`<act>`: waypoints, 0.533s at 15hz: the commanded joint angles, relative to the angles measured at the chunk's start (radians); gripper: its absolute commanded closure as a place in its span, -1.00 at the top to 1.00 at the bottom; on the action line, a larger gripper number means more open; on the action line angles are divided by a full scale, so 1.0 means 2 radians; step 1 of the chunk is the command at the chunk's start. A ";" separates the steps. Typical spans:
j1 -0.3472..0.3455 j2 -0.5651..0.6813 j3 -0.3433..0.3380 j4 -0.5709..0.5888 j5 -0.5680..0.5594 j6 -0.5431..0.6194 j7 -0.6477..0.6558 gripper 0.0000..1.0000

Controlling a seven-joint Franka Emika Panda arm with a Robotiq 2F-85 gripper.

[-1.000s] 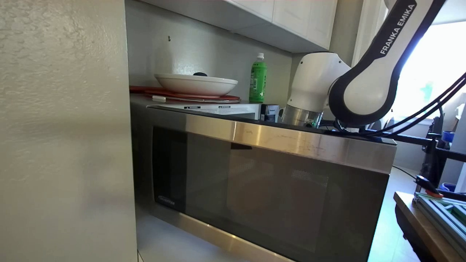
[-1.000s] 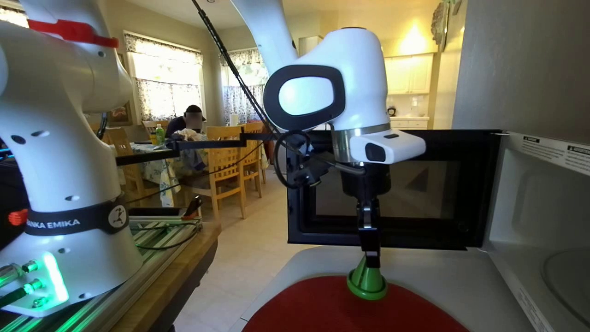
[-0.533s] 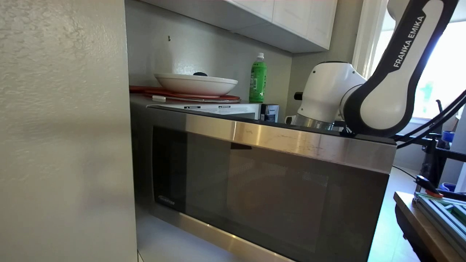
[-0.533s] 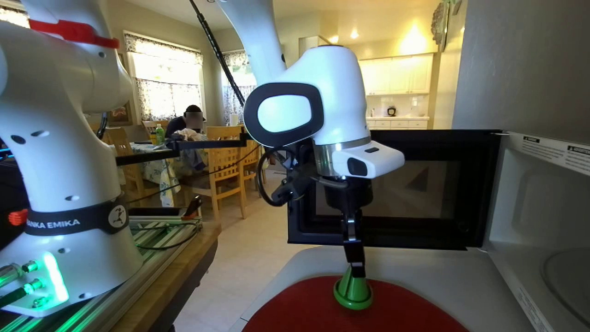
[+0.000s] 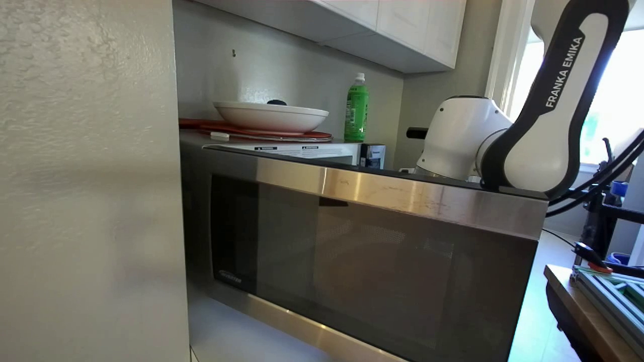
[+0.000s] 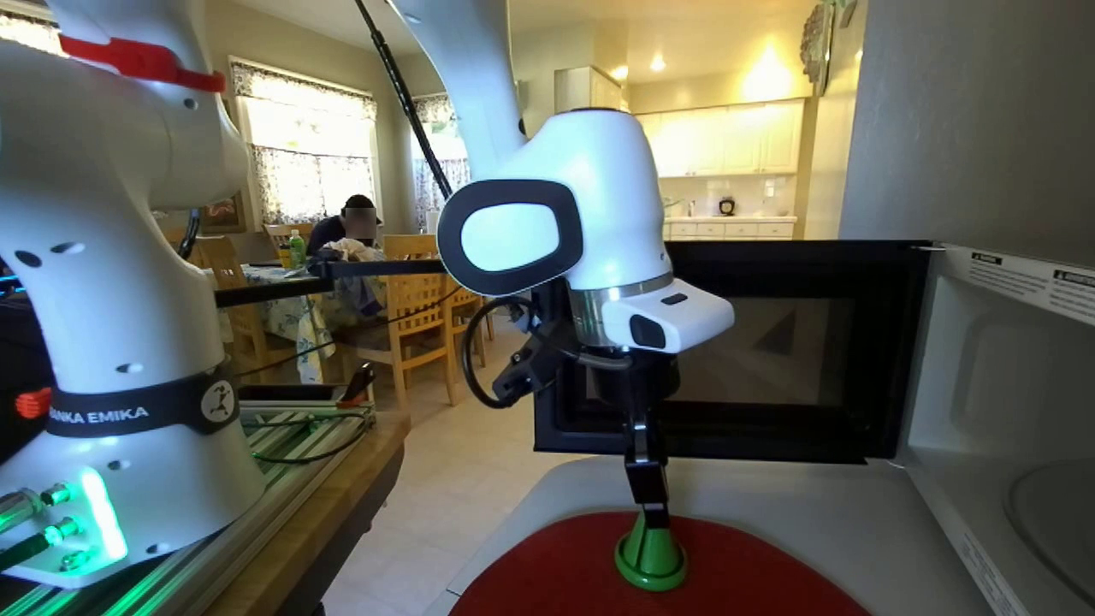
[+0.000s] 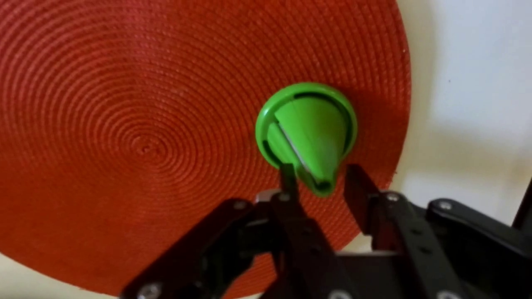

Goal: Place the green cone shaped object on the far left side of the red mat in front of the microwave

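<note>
The green cone (image 6: 652, 560) stands upright, wide rim down, on the red round mat (image 6: 530, 586) in front of the open microwave (image 6: 997, 376). In the wrist view the cone (image 7: 312, 120) is near the edge of the mat (image 7: 166, 74), well off its centre. My gripper (image 6: 656, 518) points down at the cone's narrow tip. In the wrist view my gripper (image 7: 320, 168) has its two black fingers apart, one on each side of the tip, with gaps showing beside the tip. The gripper, cone and mat are hidden behind the microwave door in an exterior view (image 5: 372, 261).
The open microwave door (image 6: 719, 419) stands behind the gripper. A white bowl (image 5: 271, 118) and a green bottle (image 5: 356, 113) stand on top of the microwave. A wooden table edge (image 6: 325, 505) lies by the robot base. A person (image 6: 346, 227) sits at a far table.
The gripper and the green cone have moved together down and to the left in an exterior view, farther onto the mat. The fingers now stand apart around the cone's tip.
</note>
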 commanded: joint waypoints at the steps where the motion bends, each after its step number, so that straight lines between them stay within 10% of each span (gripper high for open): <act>1: -0.034 -0.005 0.037 -0.006 0.023 0.012 -0.026 0.35; 5: -0.018 -0.038 0.004 -0.008 0.013 -0.021 -0.023 0.94; 8: 0.025 -0.080 -0.078 -0.006 -0.038 -0.097 0.012 1.00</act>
